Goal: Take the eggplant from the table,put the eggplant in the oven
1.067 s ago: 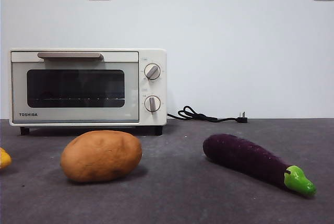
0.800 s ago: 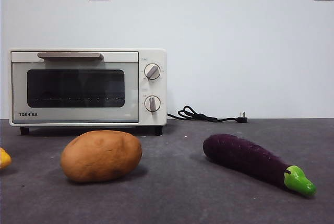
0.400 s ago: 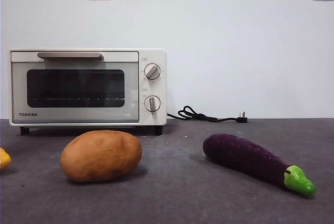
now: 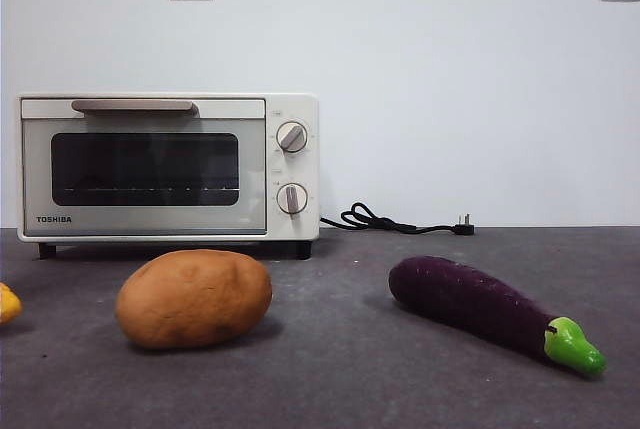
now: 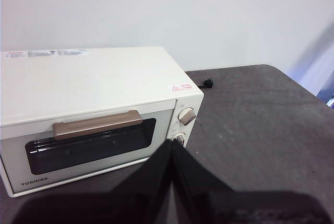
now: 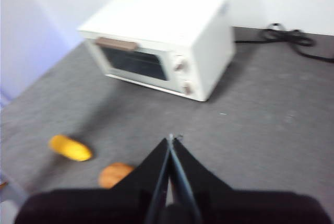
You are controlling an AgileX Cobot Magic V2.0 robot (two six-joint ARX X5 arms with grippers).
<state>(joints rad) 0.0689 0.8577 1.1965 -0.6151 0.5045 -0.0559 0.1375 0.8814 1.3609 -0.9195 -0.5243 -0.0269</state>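
Orange-brown potato (image 4: pixel 193 298) lies left of eggplant (image 4: pixel 480 304), in front of closed oven (image 4: pixel 168 166)

We see a fuzzy dark-purple eggplant (image 4: pixel 480 303) on a matt, speckled grey table (image 4: pixel 340 379), beside a smooth cream oven (image 4: pixel 168 166) with a dark glass door.

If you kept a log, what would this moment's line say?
eggplant: on table, untouched | oven: door closed | left gripper: shut, in front of oven | right gripper: shut, holding nothing
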